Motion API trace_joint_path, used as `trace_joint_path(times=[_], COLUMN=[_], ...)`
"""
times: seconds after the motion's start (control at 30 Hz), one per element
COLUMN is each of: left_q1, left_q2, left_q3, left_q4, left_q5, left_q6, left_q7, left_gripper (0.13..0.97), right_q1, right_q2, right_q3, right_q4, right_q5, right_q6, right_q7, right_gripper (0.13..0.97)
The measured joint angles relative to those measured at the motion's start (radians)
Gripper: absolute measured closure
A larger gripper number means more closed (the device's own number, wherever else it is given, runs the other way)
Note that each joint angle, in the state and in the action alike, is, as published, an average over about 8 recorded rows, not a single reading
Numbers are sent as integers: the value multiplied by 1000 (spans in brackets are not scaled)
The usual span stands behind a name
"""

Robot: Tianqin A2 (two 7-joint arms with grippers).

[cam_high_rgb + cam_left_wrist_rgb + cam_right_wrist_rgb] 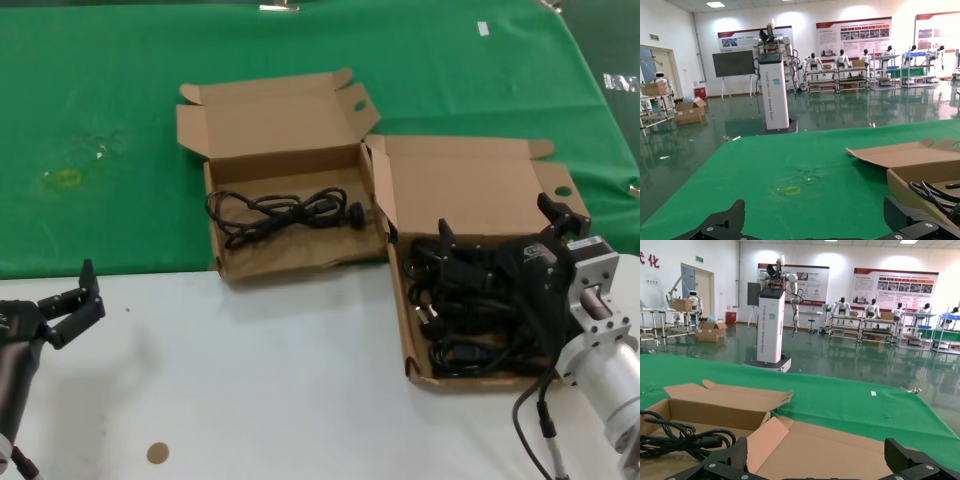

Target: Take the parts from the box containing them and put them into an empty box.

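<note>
While my right gripper hung with fingers spread wide over the shallow straight-walled brown cardboard box, a heap of glossy black power cables filled it. Beside it, the other brown cardboard box held one coiled black cable. My left gripper waited apart, also spread, above the white tabletop. Green cloth covered the far half; behind lay a glossy-floored hall.
</note>
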Motion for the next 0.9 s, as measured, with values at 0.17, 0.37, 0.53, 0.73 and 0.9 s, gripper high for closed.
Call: trace_joint_path(times=[0.17,0.37,0.53,0.73,0.9], left_q1=[0,0,0,0,0], left_q2=[0,0,0,0,0], left_q3=[0,0,0,0,0], left_q4=[0,0,0,0,0], left_q5=[0,0,0,0,0], left_q6=[0,0,0,0,0], left_q7=[0,0,0,0,0], left_gripper=[132,132,132,132,132], right_q1=[0,0,0,0,0], right_q2=[0,0,0,0,0], right_q3=[0,0,0,0,0], right_q4=[0,0,0,0,0], right_q5=[0,0,0,0,0], right_q6=[0,0,0,0,0], right_q7=[0,0,0,0,0], right_gripper=[129,129,129,129,129])
